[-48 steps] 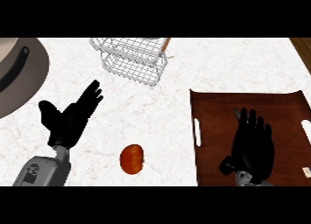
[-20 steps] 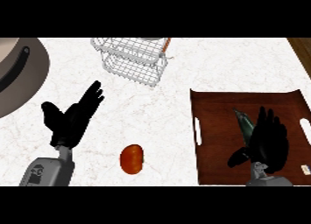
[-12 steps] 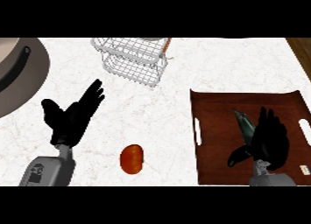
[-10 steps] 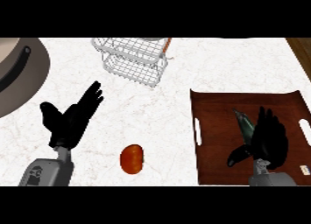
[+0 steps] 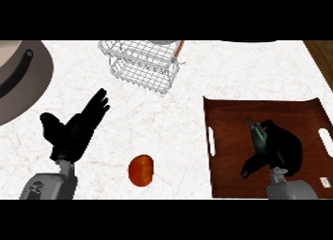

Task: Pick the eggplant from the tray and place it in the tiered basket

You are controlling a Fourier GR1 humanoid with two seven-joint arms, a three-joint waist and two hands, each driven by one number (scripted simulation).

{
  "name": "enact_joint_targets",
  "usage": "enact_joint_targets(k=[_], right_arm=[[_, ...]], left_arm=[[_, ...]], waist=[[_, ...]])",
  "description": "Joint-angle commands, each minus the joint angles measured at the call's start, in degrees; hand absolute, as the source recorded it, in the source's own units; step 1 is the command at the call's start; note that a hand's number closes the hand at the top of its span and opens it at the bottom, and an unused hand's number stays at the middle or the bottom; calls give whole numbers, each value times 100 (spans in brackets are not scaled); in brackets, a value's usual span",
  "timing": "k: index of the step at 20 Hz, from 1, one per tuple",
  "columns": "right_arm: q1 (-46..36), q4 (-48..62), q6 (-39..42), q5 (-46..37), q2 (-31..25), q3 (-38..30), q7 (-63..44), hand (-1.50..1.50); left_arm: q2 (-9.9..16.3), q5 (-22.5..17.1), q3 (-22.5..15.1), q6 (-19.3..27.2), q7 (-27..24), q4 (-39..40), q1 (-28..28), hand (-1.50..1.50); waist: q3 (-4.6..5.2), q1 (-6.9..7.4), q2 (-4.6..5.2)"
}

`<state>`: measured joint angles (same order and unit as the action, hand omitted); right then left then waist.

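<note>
The white marble surface (image 5: 196, 93) is unchanged, and so is the wire tiered basket (image 5: 142, 65) at its far edge. On the brown tray (image 5: 266, 112) at my right, my right hand (image 5: 279, 147) has altered: earlier it lay flat with straight fingers; now the fingers are curled round the dark eggplant (image 5: 256, 133), whose tip shows at the hand's left side. I judge the grasp made and the lift toward the basket next. My left hand (image 5: 71, 131) rests open, fingers up. An orange-brown item (image 5: 141, 170) lies nearby, untouched.
</note>
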<state>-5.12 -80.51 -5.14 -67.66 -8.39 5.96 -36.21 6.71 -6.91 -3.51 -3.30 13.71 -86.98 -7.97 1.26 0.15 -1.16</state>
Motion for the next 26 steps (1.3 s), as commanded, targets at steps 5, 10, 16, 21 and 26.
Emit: enact_joint_targets(k=[5,10,16,21,26], right_arm=[[31,384,-863,-431,133,157,222,150],[134,-713,-378,-466,812,1444,-1869,150],[-102,-1375,-459,-251,818,2773,-3947,150],[-474,-2314,-862,-542,830,3276,-4693,150],[-1339,-2980,-206,-1350,834,3415,-4891,150]], left_arm=[[10,-70,179,-85,42,302,-329,0],[157,-126,234,-173,166,96,-127,0],[-115,41,-62,-68,94,143,-145,0],[-24,-1,67,-106,34,275,-66,0],[-54,47,41,-11,170,146,-243,0]], waist=[[-127,-24,121],[-120,24,101],[-121,148,78],[-110,75,31],[-96,21,-18]])
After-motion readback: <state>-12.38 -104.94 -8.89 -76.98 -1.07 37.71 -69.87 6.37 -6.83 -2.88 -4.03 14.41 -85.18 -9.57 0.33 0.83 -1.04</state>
